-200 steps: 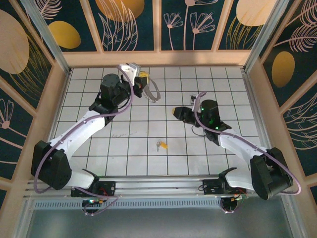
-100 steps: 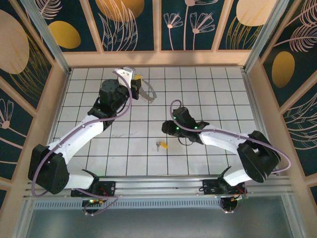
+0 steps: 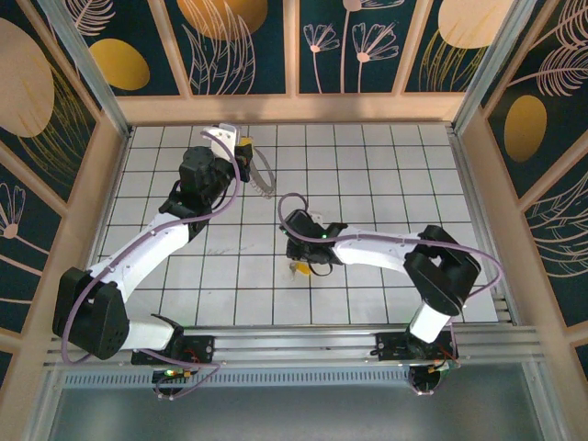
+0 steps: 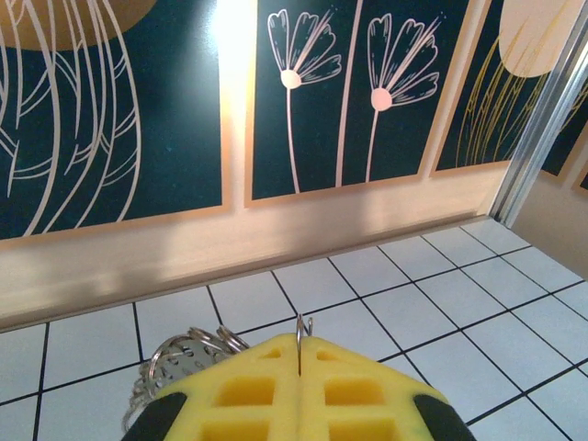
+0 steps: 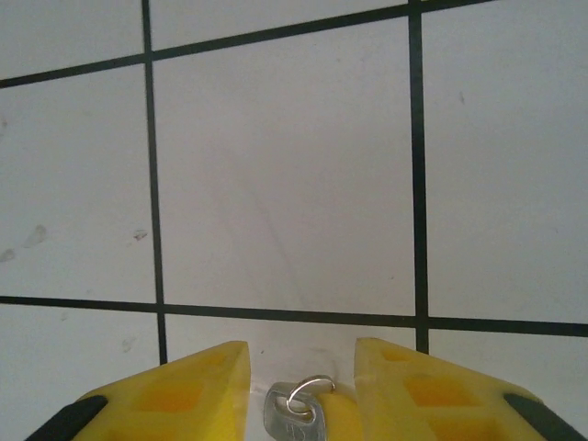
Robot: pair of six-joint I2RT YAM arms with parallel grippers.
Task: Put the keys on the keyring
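Observation:
The keyring (image 3: 264, 175) is a thin grey loop hanging from my left gripper (image 3: 244, 150) at the back of the tiled floor. In the left wrist view the yellow fingers of my left gripper (image 4: 300, 344) are shut on a thin wire of the keyring (image 4: 301, 323), with more of its rings (image 4: 184, 354) bunched to the left. The small silver key (image 3: 301, 269) with its yellow tag lies on the floor mid-table. My right gripper (image 3: 299, 260) sits low over it. In the right wrist view my right gripper (image 5: 301, 367) is open, with the key (image 5: 296, 421) between its fingers.
White tiled floor (image 3: 367, 165) with black grid lines, bounded by a wooden rim (image 3: 294, 108) and dark flower-patterned wall panels. The right arm (image 3: 386, 248) stretches leftward across the middle of the floor. A wooden back ledge (image 4: 230, 248) runs close ahead of the left gripper.
The right arm has swung left and down from mid-right until its gripper is over the key. The left gripper has drifted slightly left, still holding the keyring.

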